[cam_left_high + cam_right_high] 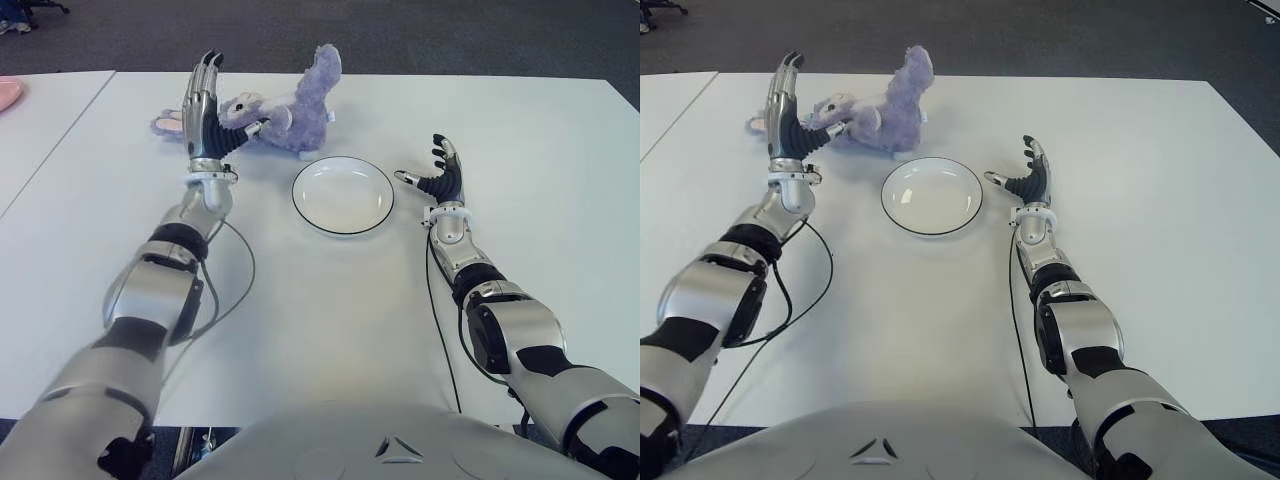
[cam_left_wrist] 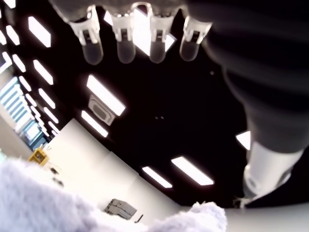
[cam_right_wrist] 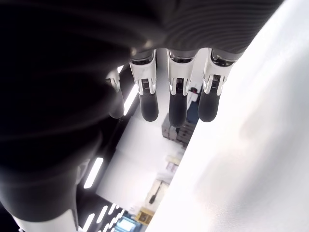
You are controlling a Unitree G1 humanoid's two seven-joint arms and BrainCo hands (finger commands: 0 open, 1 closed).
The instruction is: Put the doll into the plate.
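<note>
Where fingers spread, left hand (image 1: 208,110) — thumb above doll (image 1: 285,100), holding nothing

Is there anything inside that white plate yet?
No. The white plate shows only its bare bowl. The purple plush bunny lies on the table behind it, with the left hand open above it; the right hand is open beside the plate.

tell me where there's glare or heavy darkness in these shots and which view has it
Left wrist view: mostly dark, with ceiling lights blown out behind the left hand's fingers and the doll soft at close range. Right wrist view: the table is washed out white, the palm near black. Eye views: even light, faint shadows, a soft sheen on the plate; the right hand shows beside the plate, on its right.
</note>
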